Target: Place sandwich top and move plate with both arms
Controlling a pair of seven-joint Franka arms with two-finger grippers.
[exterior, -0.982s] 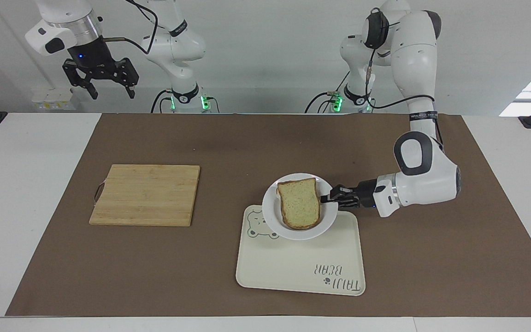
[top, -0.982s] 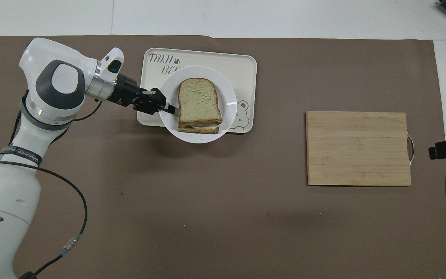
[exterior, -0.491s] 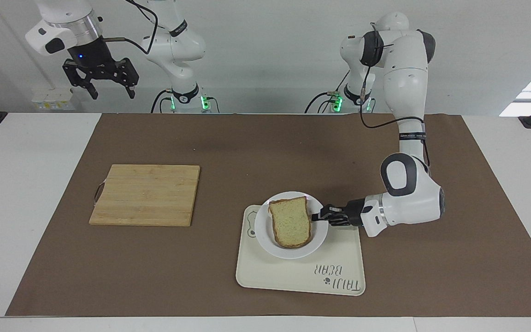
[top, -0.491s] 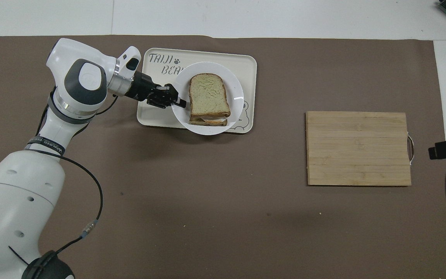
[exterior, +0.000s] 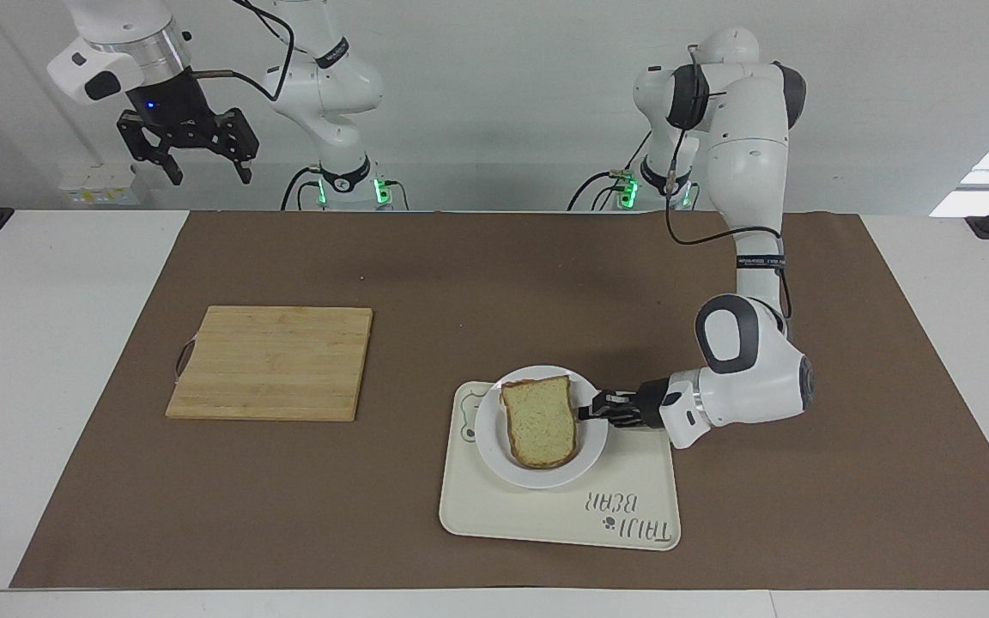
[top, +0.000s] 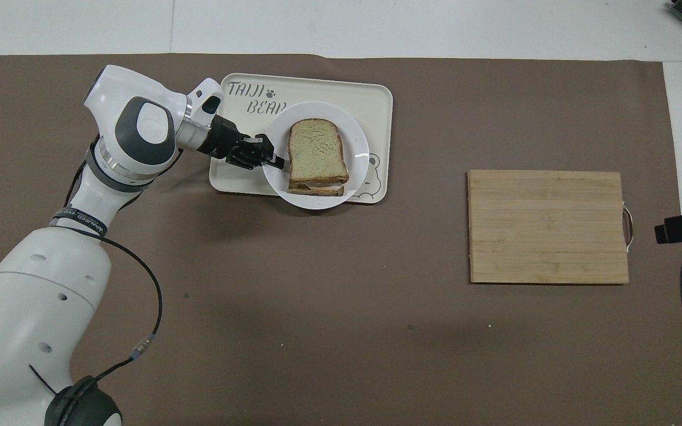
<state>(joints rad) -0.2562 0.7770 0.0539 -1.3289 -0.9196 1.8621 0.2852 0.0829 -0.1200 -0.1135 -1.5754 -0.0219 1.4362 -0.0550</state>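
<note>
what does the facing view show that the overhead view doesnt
Only the facing view shows the whole right gripper, open and waiting high over the right arm's end of the table, plus both arm bases. Only the overhead view shows the layers stacked under the sandwich top, along the edge nearest the robots. Both show the left gripper, shut on the rim of the plate, which is over the tray, and the cutting board toward the right arm's end.
</note>
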